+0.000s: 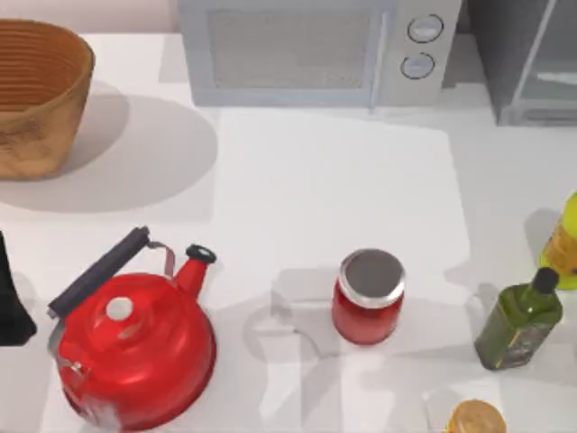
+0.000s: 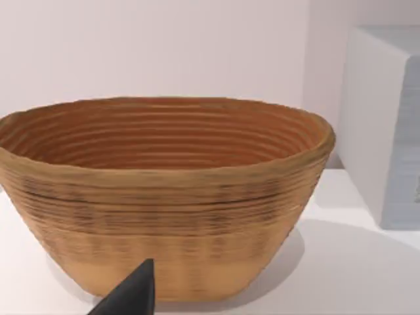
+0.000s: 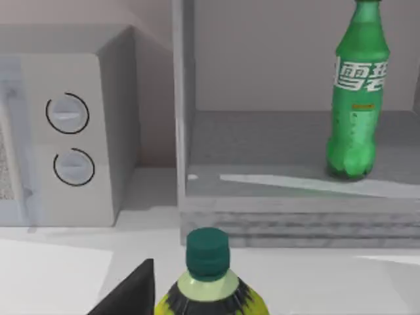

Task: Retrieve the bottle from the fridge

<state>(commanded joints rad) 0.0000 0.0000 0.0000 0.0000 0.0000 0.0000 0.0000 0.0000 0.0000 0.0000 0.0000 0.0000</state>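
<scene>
The fridge [image 1: 527, 68] is a dark grey cabinet with a lighter frame at the table's back right corner. In the right wrist view its inside [image 3: 262, 141] is seen, and the bottle [image 3: 356, 98], green with a white label, stands upright on its grey floor. I cannot tell whether a door pane is in front of it. A dark part of my right gripper [image 3: 128, 295] shows low in that view, well short of the fridge. My left arm [image 1: 11, 298] is parked at the table's left edge, its gripper [image 2: 131, 296] facing the basket.
A light grey microwave [image 1: 315, 50] stands left of the fridge. A wicker basket [image 1: 36, 99] is at the back left, a red kettle [image 1: 135, 343] at the front left, a red jar [image 1: 368, 298] in the middle. An olive glass bottle [image 1: 520, 320] and a yellow-green bottle [image 1: 563, 244] stand at the right, before the fridge.
</scene>
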